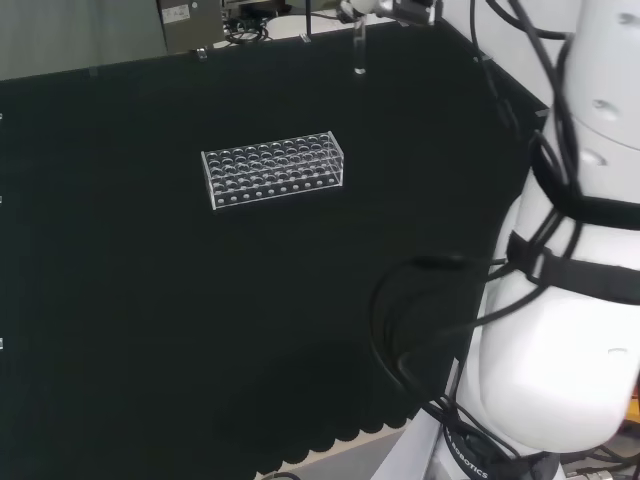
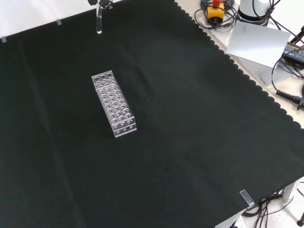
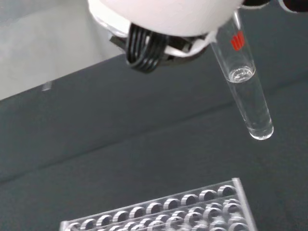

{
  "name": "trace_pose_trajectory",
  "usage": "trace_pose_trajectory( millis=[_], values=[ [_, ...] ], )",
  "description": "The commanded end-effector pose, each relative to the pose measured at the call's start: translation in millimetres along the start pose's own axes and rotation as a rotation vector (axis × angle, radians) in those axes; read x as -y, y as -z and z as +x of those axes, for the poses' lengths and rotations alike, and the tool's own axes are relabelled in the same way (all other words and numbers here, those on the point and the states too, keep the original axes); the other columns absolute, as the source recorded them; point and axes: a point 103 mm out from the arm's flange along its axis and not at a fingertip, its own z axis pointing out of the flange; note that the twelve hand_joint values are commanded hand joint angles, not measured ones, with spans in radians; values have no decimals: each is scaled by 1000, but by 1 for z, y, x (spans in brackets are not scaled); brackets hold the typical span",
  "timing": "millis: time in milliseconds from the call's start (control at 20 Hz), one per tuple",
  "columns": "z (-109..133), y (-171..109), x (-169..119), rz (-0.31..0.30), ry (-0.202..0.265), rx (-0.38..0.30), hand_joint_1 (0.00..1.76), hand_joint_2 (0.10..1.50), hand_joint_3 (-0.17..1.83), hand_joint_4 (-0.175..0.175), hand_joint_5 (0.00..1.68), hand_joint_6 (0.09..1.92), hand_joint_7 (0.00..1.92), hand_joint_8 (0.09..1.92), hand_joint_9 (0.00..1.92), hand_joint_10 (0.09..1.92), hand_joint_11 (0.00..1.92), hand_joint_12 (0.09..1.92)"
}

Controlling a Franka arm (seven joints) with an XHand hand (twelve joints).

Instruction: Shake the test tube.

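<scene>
A clear test tube [image 1: 358, 48] hangs upright high above the far edge of the cloth, its top held in the hand [image 1: 392, 10]. In the front view the test tube [image 2: 99, 21] hangs under the hand [image 2: 101, 2] at the top left. Seen from the wrist, the test tube [image 3: 245, 91] carries a red mark and holds a little clear liquid in its lower part, beneath a blurred white part of the hand [image 3: 168, 14]. The clear plastic tube rack [image 1: 275, 170] lies on the cloth with its holes empty, well apart from the tube; it also appears from the front [image 2: 114, 103] and from the wrist [image 3: 192, 211].
The arm's white links [image 1: 570, 300] and black cables stand at the head view's right. Beyond the cloth's scalloped edge [image 2: 247, 76] lie a yellow box with a red button [image 2: 216, 10], a white sheet [image 2: 259, 42] and more cables.
</scene>
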Motion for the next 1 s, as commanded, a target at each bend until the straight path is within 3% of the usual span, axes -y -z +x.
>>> trace_pose_trajectory(
  millis=[50, 350, 750, 1000],
  values=[
    [82, -25, 18, 84, 215, -122, 1235, 635, 614, -175, 1423, 360, 1800, 417, 1693, 333, 1293, 870],
    [106, -26, 35, 125, 302, -164, 1235, 635, 614, -175, 1423, 359, 1801, 416, 1693, 333, 1293, 870],
    [121, -21, 49, 151, 377, -205, 1235, 634, 615, -175, 1424, 358, 1801, 415, 1693, 333, 1293, 870],
    [112, -24, 45, 148, 348, -183, 1235, 634, 616, -175, 1425, 357, 1801, 415, 1693, 333, 1293, 870]
  ],
)
